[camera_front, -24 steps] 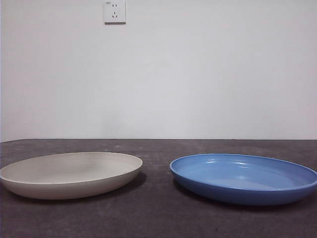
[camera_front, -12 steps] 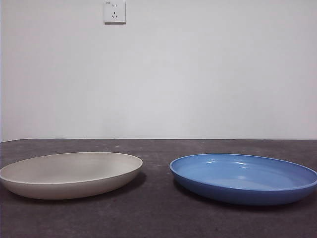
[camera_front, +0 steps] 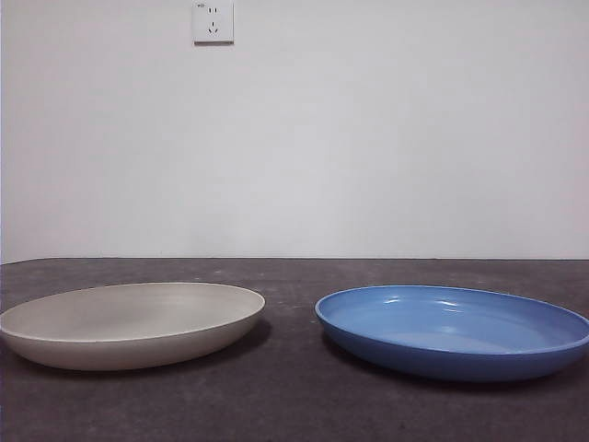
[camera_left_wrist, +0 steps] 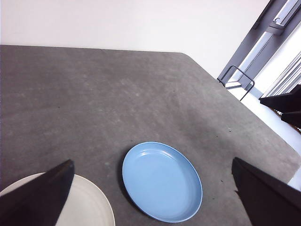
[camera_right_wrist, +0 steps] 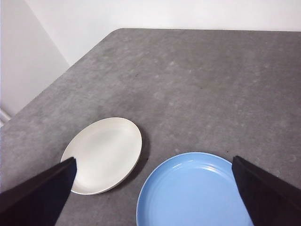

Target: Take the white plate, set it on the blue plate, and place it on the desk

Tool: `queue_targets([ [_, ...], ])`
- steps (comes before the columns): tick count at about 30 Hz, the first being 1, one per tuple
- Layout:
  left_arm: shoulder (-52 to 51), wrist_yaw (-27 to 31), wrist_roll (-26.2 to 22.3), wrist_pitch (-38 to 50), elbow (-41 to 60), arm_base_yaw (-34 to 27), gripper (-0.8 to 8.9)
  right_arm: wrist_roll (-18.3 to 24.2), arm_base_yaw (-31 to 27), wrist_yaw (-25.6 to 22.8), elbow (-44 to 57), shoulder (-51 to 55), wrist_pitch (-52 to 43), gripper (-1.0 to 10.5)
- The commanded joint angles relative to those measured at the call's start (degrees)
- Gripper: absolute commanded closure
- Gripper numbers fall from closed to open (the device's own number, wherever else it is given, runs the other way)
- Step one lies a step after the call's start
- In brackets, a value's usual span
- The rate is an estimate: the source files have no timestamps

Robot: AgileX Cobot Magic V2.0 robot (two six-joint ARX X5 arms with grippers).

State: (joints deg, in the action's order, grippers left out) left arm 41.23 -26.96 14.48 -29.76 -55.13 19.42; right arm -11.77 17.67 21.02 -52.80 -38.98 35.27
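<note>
Lying clear of both fingers (camera_left_wrist: 42, 195): white plate (camera_front: 129, 322).

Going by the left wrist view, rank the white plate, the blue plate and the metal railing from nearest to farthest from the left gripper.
1. white plate, partly under one jaw of the left gripper.
2. blue plate, on the desk between the open jaws, beside the white plate without touching.
3. metal railing, off the desk's far corner by the window.
</note>
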Motion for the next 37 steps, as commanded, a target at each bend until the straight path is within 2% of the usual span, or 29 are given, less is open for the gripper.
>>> queue_targets([
  [1,0.0,-0.1,0.1,-0.4,-1.6,0.3,1.25,0.4,0.3,0.1,-1.1,-0.2,-0.5,3.3],
  [5,0.7,0.2,-0.6,-5.6,-3.7,-0.9,1.26,0.4,0.3,0.2,-1.1,-0.1,0.8,3.3],
  [10,4.1,0.2,-3.9,-14.8,-8.7,-4.3,1.26,0.4,0.2,0.2,-1.3,0.8,3.9,3.3],
  [15,10.5,0.2,-5.5,-21.8,-12.5,-7.4,1.26,0.4,0.2,0.2,-1.4,2.3,5.5,3.3],
  [22,21.2,-0.1,-6.4,-27.9,-12.5,-10.6,1.29,0.5,0.2,0.2,-1.6,4.0,7.7,3.3],
  [37,41.0,-0.1,-7.9,-27.8,-12.5,-12.3,1.28,0.5,0.2,0.2,-1.6,5.1,10.1,3.3],
])
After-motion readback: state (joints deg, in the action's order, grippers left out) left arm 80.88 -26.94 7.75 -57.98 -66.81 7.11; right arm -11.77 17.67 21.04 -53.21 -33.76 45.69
